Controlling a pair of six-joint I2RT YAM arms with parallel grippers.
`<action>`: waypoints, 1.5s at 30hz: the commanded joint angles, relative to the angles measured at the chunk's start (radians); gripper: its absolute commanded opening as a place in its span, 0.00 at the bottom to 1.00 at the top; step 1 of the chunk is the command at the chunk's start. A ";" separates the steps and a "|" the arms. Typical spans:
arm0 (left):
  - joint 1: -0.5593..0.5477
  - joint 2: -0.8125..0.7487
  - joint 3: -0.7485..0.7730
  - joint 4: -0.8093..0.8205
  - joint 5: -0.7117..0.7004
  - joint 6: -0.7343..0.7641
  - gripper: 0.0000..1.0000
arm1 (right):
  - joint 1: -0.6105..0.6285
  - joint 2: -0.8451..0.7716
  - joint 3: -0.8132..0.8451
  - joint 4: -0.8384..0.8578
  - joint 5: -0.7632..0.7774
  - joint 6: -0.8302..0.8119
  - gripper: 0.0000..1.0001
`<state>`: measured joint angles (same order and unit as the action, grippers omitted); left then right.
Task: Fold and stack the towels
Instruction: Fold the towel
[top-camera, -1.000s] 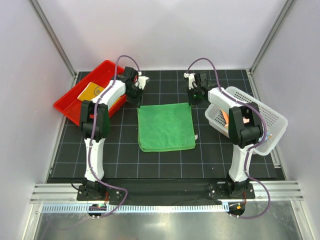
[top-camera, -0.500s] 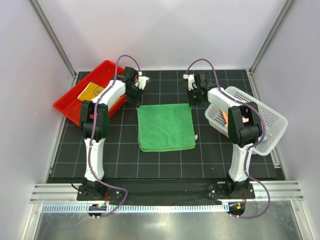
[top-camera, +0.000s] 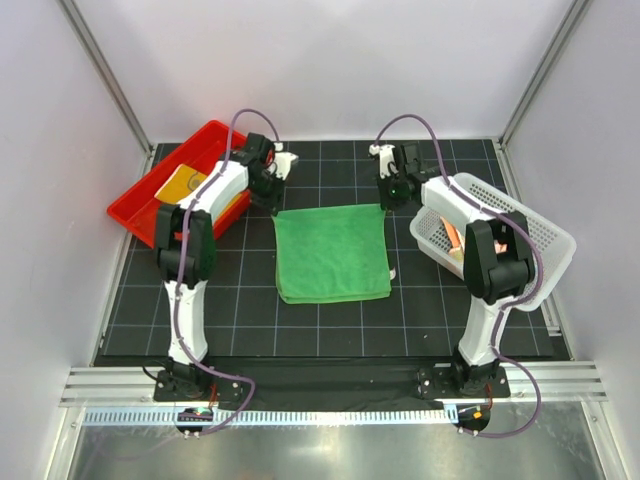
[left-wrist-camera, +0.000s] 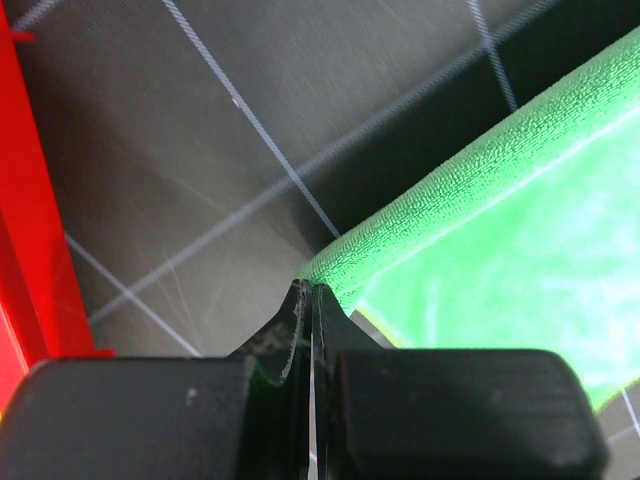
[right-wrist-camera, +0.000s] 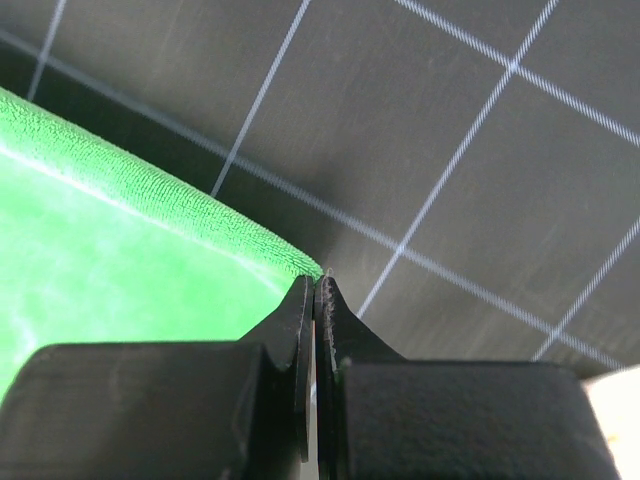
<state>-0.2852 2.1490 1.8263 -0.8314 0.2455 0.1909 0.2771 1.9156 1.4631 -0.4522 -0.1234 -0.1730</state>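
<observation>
Barely pinched: green towel (top-camera: 332, 252) lies flat on the desk (top-camera: 240, 300).
Its far corner tips sit clamped in the closed left end effector (left-wrist-camera: 310, 300) and right end effector (right-wrist-camera: 315, 290); lifting could slip one free, skewing the fold.

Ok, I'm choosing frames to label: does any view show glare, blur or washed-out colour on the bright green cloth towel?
Top external view: sharp and evenly lit, the plain bright green terry towel shows true colour. Left wrist view: towel washed to pale glare, left gripper soft from closeness, black grid mat streaked with sheen. Right wrist view: same bleached green, right gripper blurred.
</observation>
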 joint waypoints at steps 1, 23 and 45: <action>-0.005 -0.124 -0.059 0.021 -0.006 0.010 0.00 | -0.009 -0.113 -0.059 0.027 0.042 0.016 0.01; -0.066 -0.369 -0.315 0.067 -0.040 -0.044 0.00 | 0.040 -0.380 -0.305 0.018 0.082 0.139 0.01; -0.197 -0.590 -0.627 0.121 -0.078 -0.165 0.00 | 0.162 -0.593 -0.556 -0.034 0.223 0.368 0.01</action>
<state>-0.4755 1.6081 1.2282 -0.7406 0.1905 0.0540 0.4320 1.3888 0.9371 -0.4946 0.0704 0.1234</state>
